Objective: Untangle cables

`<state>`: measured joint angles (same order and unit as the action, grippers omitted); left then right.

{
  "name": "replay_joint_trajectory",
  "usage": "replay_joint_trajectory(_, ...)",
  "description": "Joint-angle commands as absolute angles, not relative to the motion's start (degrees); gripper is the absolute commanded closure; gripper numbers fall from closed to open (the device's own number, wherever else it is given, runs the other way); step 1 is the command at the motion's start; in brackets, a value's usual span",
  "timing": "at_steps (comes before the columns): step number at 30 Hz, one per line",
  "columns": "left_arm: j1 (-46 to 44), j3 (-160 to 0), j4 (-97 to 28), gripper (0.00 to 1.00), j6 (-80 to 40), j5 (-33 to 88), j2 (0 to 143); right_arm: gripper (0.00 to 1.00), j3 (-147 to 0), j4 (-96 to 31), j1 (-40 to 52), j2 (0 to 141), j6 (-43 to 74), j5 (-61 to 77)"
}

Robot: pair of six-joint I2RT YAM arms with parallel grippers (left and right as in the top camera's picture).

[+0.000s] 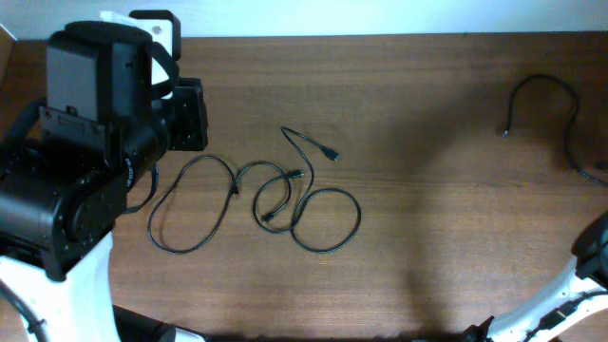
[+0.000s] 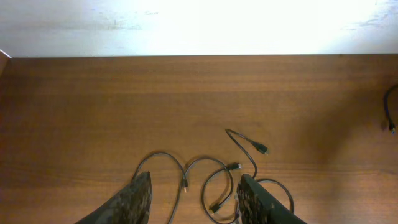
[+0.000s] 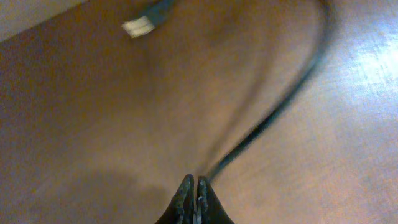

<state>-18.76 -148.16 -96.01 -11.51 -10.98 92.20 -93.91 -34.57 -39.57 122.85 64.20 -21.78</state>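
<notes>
Overhead: tangle of thin black cables (image 1: 285, 178) lies flat on brown wood table (image 1: 427, 237). Several loops cross, w/ a few small plug ends sticking out. Bulky black left arm (image 1: 85, 152) sits just left of tangle, its front block near the leftmost loop. Lone thin black cable (image 1: 543, 80) arcs well right of tangle, fully apart from it, and runs off twd the right edge. Right arm (image 1: 594, 249) is far right of tangle, white link + black joint; claw not visible here.

Left wrist: left gripper (image 2: 196, 179) is part open and holds nothing, jaws spread either side of tangle's near loops. It doesn't touch them. Two plug ends poke out on tangle's far-right side. An end of the lone cable shows at the right edge, well apart from tangle.

Right wrist: blurry. Right gripper (image 3: 194, 182) fingers are pressed together, gap approx nil. A dark cable runs straight out of the tips, up and to the right, so it looks pinched on the lone cable. Plug w/ pale metal tip (image 3: 140, 25) lies on the table beyond the tips. Can't tell which cable it belongs to.
</notes>
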Motion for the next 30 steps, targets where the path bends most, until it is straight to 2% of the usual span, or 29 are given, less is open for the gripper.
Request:
replay_joint_trajectory(1,-18.57,-147.94,-95.9,0.54,-10.59,-11.79,91.92,0.44,-96.12,-34.92,-35.07,121.8,57.78,-19.42)
replay_joint_trajectory(3,-18.57,-147.94,-95.9,0.54,-10.59,-11.81,91.9,0.43,-96.16,-34.17,-33.08,121.73,49.65,-6.87)
replay_joint_trajectory(4,-18.57,-147.94,-96.07,0.54,-10.57,-11.81,91.9,0.45,-96.2,-33.74,-31.79,121.21,33.95,0.86)
replay_joint_trajectory(6,-18.57,-147.94,-96.12,0.53,-10.57,-11.81,91.9,0.47,-96.2,-35.75,-29.93,119.52,14.87,13.56)
replay_joint_trajectory(7,-18.57,-147.94,-96.12,0.53,-10.57,-11.81,91.9,0.41,-96.2,-35.99,-29.02,118.54,7.88,19.0)
replay_joint_trajectory(8,-18.57,-147.94,-96.14,0.52,-10.57,-11.81,91.9,0.3,-96.29,-35.66,-27.64,116.84,3.79,22.76)
replay_joint_trajectory(12,-18.57,-147.94,-96.16,0.5,-10.57,-11.79,91.92,0.22,-96.36,-38.83,-23.18,109.8,-17.89,37.19)
replay_joint_trajectory(16,-18.57,-147.94,-96.16,0.47,-10.57,-11.84,91.92,0.18,-96.36,-48.95,-15.66,101.41,-36.64,39.88)
replay_joint_trajectory(18,-18.57,-147.94,-96.09,0.46,-10.55,-12.19,91.92,0.18,-96.36,-55.11,-10.85,99.26,-41.39,39.38)
replay_joint_trajectory(21,-18.57,-147.94,-96.03,0.45,-10.57,-13.52,91.92,0.17,-96.33,-61.25,-2.79,99.04,-41.36,38.11)
replay_joint_trajectory(22,-18.57,-147.94,-96.09,0.45,-10.57,-13.52,91.9,0.12,-96.33,-62.94,0.75,99.04,-41.36,36.71)
replay_joint_trajectory(30,-18.57,-147.94,-96.09,0.43,-10.59,-13.45,91.92,0.1,-94.65,-64.99,22.44,99.59,-39.97,25.15)
